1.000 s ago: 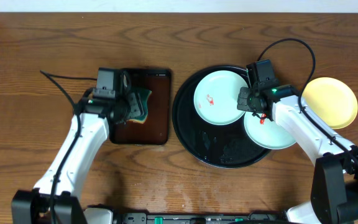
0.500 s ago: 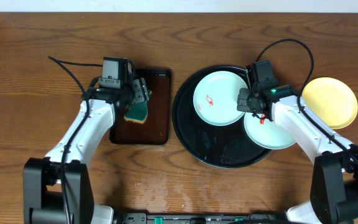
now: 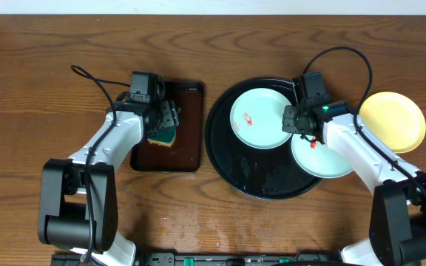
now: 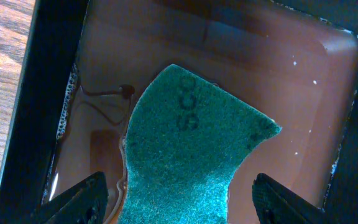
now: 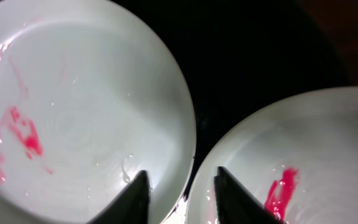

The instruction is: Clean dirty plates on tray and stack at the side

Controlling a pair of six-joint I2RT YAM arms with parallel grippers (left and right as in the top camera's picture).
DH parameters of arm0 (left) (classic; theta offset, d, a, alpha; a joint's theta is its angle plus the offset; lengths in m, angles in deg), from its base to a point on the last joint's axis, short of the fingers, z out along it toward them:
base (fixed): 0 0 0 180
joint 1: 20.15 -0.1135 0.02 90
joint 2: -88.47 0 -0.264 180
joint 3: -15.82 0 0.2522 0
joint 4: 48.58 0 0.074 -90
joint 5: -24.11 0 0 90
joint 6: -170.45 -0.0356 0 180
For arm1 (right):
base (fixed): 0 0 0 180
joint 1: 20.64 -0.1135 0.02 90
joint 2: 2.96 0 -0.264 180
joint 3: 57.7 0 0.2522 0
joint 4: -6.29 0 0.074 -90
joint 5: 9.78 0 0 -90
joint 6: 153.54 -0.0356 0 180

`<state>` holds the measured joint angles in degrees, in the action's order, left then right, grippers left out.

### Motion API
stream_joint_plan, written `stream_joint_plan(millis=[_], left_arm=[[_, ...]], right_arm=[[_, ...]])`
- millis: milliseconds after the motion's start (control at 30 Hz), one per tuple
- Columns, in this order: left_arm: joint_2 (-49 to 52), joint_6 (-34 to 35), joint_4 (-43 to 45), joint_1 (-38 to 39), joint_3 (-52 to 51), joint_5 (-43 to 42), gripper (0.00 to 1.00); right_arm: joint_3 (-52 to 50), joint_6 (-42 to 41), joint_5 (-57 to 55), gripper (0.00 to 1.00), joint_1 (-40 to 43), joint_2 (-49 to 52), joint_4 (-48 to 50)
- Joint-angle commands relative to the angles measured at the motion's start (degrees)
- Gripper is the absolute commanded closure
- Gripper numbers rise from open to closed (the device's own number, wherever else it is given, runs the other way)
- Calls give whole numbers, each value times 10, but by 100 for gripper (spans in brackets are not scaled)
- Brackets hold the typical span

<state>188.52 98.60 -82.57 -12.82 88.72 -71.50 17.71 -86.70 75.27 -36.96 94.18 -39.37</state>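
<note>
The left jaws stand open over the small brown tray (image 4: pixel 291 81). A green scouring sponge (image 4: pixel 185 155) lies between them on its wet-looking floor, touching neither side. The right jaws are open too, low over the round black tray (image 5: pixel 253 56). One side is above the rim of a pale blue-white plate (image 5: pixel 73 112) smeared red, the other above a second smeared plate (image 5: pixel 328 143), and the gap between the two plates falls between the jaws. A pale yellow plate (image 3: pixel 394 122) sits on the worktop (image 3: pixel 50 59), off the tray and well beyond the right jaws.

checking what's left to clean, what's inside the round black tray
Two red-smeared pale plates: the upper-left plate and the lower-right plate, which is at the rim. The right pincer hides where their edges meet.
</note>
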Motion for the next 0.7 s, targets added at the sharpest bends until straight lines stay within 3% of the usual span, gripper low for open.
stream_joint_plan(millis=[0,67,333,400,533,667], left_arm=[[3,-5,0,1,10,11,25],[3,-5,0,1,10,11,25],[3,-5,-3,1,10,11,25],[3,-5,-3,1,10,11,25],[4,-5,-3,1,10,11,25],[4,-5,-6,1,5,11,25]], right_arm=[[-6,9,-14,56,-6,14,9],[-6,25,-35,54,-6,15,23],[-6,27,-55,77,-4,14,53],[-6,27,-55,73,-5,14,52],[-6,61,-56,81,-2,16,58],[-6,76,-55,80,1,30,67]])
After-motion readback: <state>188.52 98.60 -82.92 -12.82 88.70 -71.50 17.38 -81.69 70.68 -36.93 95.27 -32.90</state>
